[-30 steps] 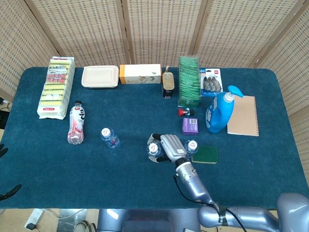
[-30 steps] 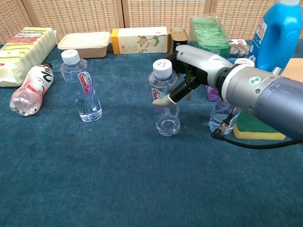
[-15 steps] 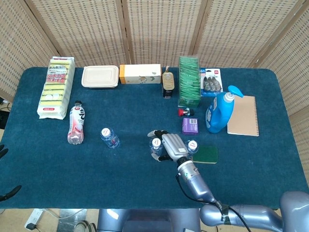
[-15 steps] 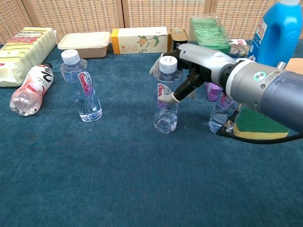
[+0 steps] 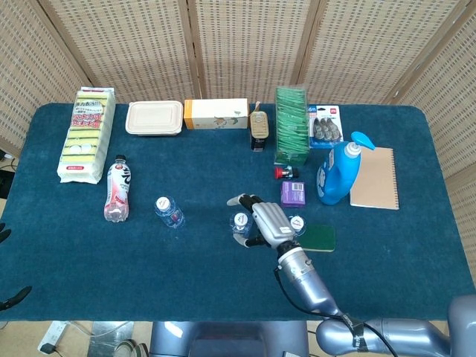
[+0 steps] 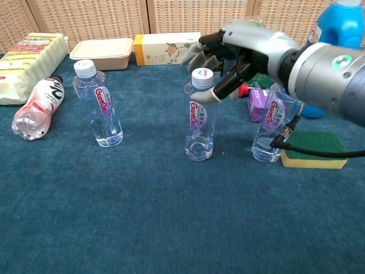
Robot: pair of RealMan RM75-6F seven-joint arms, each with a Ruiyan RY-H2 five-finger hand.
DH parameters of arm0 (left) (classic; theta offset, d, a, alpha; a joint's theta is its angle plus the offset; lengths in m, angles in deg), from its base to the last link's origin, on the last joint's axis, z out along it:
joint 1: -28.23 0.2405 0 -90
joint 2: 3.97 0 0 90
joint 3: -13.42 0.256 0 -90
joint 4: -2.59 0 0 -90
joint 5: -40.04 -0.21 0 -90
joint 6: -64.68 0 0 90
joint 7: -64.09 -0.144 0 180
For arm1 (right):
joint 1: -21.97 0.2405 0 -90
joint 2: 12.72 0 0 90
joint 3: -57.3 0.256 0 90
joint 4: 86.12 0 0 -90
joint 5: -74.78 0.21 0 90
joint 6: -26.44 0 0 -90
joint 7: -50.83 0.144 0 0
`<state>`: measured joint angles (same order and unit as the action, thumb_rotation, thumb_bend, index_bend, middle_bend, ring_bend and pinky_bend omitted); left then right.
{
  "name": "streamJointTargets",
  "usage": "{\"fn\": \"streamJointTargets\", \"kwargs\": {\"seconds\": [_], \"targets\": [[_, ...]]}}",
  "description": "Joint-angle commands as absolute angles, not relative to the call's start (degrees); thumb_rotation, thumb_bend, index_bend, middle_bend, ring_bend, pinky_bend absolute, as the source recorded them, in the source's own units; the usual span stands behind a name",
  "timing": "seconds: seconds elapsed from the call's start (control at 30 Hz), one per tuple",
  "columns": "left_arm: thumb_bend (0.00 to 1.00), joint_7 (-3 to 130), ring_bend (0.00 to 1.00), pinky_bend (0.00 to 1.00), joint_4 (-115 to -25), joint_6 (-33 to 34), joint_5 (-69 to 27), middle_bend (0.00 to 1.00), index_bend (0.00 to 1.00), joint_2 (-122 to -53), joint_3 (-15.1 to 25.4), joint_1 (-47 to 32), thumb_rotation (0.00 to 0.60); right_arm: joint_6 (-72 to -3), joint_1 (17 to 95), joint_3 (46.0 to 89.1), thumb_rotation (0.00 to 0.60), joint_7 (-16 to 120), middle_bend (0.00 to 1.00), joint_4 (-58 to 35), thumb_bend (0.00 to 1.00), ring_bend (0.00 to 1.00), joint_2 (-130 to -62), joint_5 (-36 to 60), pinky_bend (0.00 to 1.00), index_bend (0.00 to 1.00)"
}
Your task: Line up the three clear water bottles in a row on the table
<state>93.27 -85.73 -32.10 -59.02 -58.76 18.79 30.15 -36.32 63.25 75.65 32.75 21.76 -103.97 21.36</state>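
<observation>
Three clear water bottles stand upright in a rough row on the blue table [image 6: 142, 217]: the left bottle [image 6: 98, 108] [image 5: 168, 210], the middle bottle [image 6: 199, 123] [image 5: 239, 222] and the right bottle [image 6: 268, 128] [image 5: 297, 222]. My right hand [image 6: 245, 48] [image 5: 269, 222] hovers above and between the middle and right bottles, fingers spread and holding nothing. Its thumb tip hangs close beside the middle bottle's neck. Of my left hand, only dark slivers [image 5: 13, 296] show at the left edge of the head view.
A red-labelled bottle [image 6: 37, 108] lies on its side at the left. A green-and-yellow sponge [image 6: 313, 157], a purple box [image 6: 258, 105] and a blue detergent bottle [image 6: 336, 34] crowd the right bottle. Boxes and packs line the back edge.
My right hand let go of the middle bottle and rose above it, fingers spreading. The middle bottle stands a little farther back than a second ago.
</observation>
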Motion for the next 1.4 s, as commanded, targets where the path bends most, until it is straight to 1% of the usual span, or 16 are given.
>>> {"fn": "streamJointTargets", "kwargs": {"seconds": [0.03, 0.17, 0.23, 0.3, 0.33, 0.4, 0.5, 0.63, 0.7, 0.8, 0.97, 1.03, 1.2, 1.4], "targets": [[0.17, 93.53, 0.00, 0.10, -85.64, -32.27, -59.00, 0.00, 0.00, -58.75, 18.79, 30.20, 0.600, -37.64, 62.40, 76.94, 0.600, 32.83, 0.23, 27.50, 0.31, 0.21, -100.03, 20.66, 0.63, 0.24], [0.17, 94.37, 0.00, 0.10, -85.43, -32.57, -58.68, 0.00, 0.00, -58.69, 18.63, 30.26, 0.600, -38.70, 60.92, 79.36, 0.600, 33.42, 0.21, 36.62, 0.29, 0.18, -92.50, 19.99, 0.59, 0.23], [0.17, 94.57, 0.00, 0.10, -85.24, -32.71, -58.56, 0.00, 0.00, -58.78, 18.51, 30.26, 0.600, -38.21, 60.38, 79.90, 0.600, 34.28, 0.19, 38.79, 0.27, 0.16, -89.55, 19.71, 0.55, 0.21], [0.17, 94.71, 0.00, 0.10, -85.01, -32.72, -58.42, 0.00, 0.00, -58.91, 18.36, 30.19, 0.600, -37.30, 59.41, 80.19, 0.600, 35.92, 0.17, 40.14, 0.24, 0.13, -85.81, 18.04, 0.46, 0.19], [0.17, 94.83, 0.00, 0.10, -84.93, -32.71, -58.42, 0.00, 0.00, -58.96, 18.31, 30.13, 0.600, -36.72, 58.95, 80.16, 0.600, 37.08, 0.16, 40.35, 0.23, 0.11, -84.43, 17.24, 0.43, 0.19], [0.17, 95.28, 0.00, 0.10, -84.70, -32.67, -58.49, 0.00, 0.00, -59.17, 18.07, 29.82, 0.600, -35.48, 57.52, 79.81, 0.600, 40.19, 0.13, 40.13, 0.16, 0.08, -81.15, 14.64, 0.34, 0.17], [0.17, 95.86, 0.00, 0.10, -84.34, -32.24, -58.22, 0.00, 0.00, -59.56, 17.49, 29.11, 0.600, -33.72, 55.29, 78.60, 0.600, 45.31, 0.11, 38.64, 0.08, 0.04, -76.92, 9.63, 0.29, 0.15], [0.17, 97.98, 0.00, 0.10, -83.90, -30.00, -56.66, 0.00, 0.00, -59.95, 16.49, 27.50, 0.600, -34.57, 51.13, 75.70, 0.600, 53.18, 0.09, 34.57, 0.02, 0.02, -72.74, 0.52, 0.26, 0.13], [0.16, 98.84, 0.00, 0.10, -83.38, -29.54, -56.27, 0.00, 0.00, -60.20, 16.16, 27.05, 0.600, -35.28, 50.00, 74.66, 0.600, 55.97, 0.08, 32.70, 0.00, 0.02, -71.93, -2.60, 0.25, 0.13], [0.16, 101.23, 0.00, 0.10, -81.44, -28.48, -55.52, 0.00, 0.00, -61.38, 15.16, 25.76, 0.600, -37.68, 47.49, 71.92, 0.600, 61.05, 0.08, 27.22, 0.00, 0.01, -71.41, -7.90, 0.24, 0.12], [0.15, 106.00, 0.00, 0.10, -78.80, -26.48, -56.42, 0.00, 0.00, -62.41, 15.44, 23.94, 0.600, -41.02, 45.25, 68.45, 0.600, 68.43, 0.08, 18.75, 0.00, 0.01, -72.17, -13.72, 0.24, 0.12], [0.15, 106.85, 0.00, 0.10, -77.91, -25.47, -55.86, 0.00, 0.00, -63.29, 14.85, 22.95, 0.600, -43.42, 43.49, 66.81, 0.600, 70.21, 0.08, 15.19, 0.00, 0.01, -72.62, -15.05, 0.24, 0.12], [0.14, 110.20, 0.00, 0.10, -75.69, -23.59, -55.23, 0.00, 0.00, -65.87, 13.30, 20.26, 0.600, -48.50, 39.64, 63.43, 0.600, 72.06, 0.08, 9.89, 0.00, 0.02, -73.88, -17.22, 0.24, 0.11], [0.14, 117.81, 0.00, 0.10, -69.07, -20.71, -57.67, 0.00, 0.00, -71.57, 12.62, 15.00, 0.600, -54.43, 34.57, 60.09, 0.600, 72.69, 0.08, 5.37, 0.00, 0.02, -76.45, -17.86, 0.20, 0.11]]}}
